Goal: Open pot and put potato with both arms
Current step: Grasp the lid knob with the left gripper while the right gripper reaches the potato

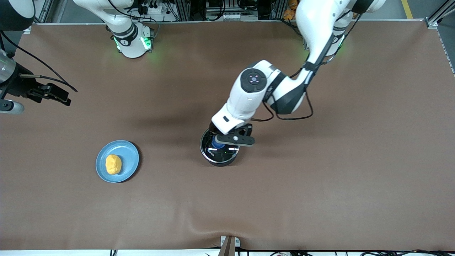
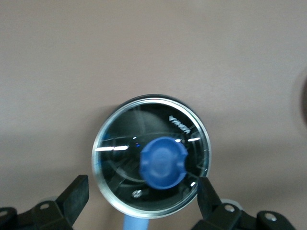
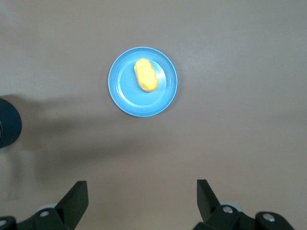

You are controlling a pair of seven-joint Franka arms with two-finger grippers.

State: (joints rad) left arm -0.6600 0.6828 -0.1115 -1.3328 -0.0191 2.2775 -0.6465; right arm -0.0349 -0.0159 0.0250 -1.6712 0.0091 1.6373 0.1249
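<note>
Nearest the front camera, the potato (image 1: pixel 113 164) lies on a blue plate (image 1: pixel 128 161). Slightly farther, the left gripper (image 1: pixel 227 138), fingers spread, hovers over the pot (image 1: pixel 219 159), hiding its lid (image 2: pixel 120 177) partly. Right gripper (image 1: pixel 53 94) waits open, arm mostly cropped.

Left claw (image 2: pixel 141 199) spread wide, arm reaching low mid-table, right claw (image 3: pixel 141 201) spread, arm waiting aloft

Small white brand print on glass lid (image 2: pixel 151 158), unreadable
</note>
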